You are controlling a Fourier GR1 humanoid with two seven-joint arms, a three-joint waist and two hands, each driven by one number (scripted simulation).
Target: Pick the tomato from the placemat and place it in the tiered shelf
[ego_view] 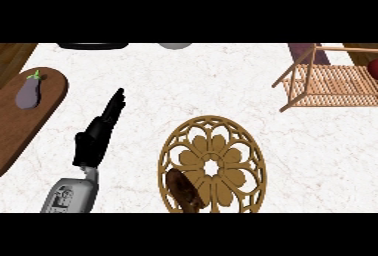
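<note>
white marble counter (pixel 221 85) | wooden tiered shelf (pixel 332 82) far right | left hand (pixel 100 132) open

Single head view, steeply down onto counter (pixel 221 85), close.

text: none legible | labels: none | forearm (pixel 70 196) markings: too blurred to read

One eggplant (pixel 29 93); one openwork placemat (pixel 214 165); one wooden tiered shelf (pixel 330 80); one wooden board (pixel 26 116); one hand (pixel 100 132).
</note>
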